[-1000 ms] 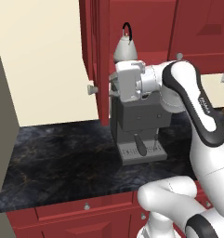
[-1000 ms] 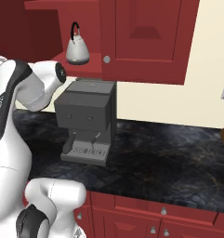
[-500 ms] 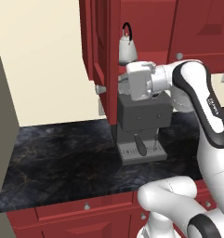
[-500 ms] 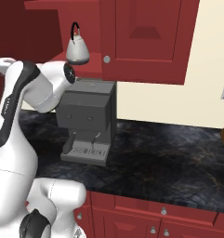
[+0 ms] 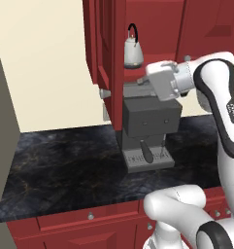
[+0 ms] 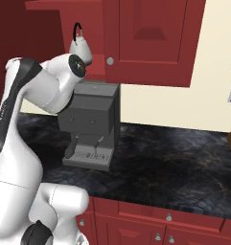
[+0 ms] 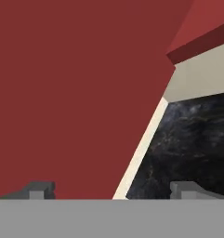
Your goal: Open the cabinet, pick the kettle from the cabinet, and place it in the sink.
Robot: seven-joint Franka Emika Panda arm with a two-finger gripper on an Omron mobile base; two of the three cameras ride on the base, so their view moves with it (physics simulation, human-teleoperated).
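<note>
Left base view: the cabinet [image 5: 106, 58] hangs on the wall with its door swung out toward the camera, edge-on, a small silver knob [image 5: 104, 93] at the door's lower edge. The kettle [image 5: 133, 50] stands upright on the cabinet's bottom shelf, directly above the grey coffee machine [image 5: 148, 127], black handle arched over its top. The coffee machine sits on the dark marble counter [image 5: 65, 160], below the cabinet. The robot's white hand reaches in from the right of the kettle and lower than it, in front of the coffee machine's top, apart from the kettle; a grey finger tip shows at its left side, pointing toward the door. Right base view: the kettle [image 6: 80, 44] stands above the coffee machine [image 6: 90, 123], partly covered by the arm's wrist joint; to the right of the kettle hangs a closed cabinet door [image 6: 148, 40] with its round knob [image 6: 109, 61]. Hand view: the gripper [image 7: 115, 191] is released, its two fingertips [image 7: 38, 189] set wide apart with nothing between them, facing the red door face at close range, with the counter [image 7: 187, 144] beyond the door's edge.
</note>
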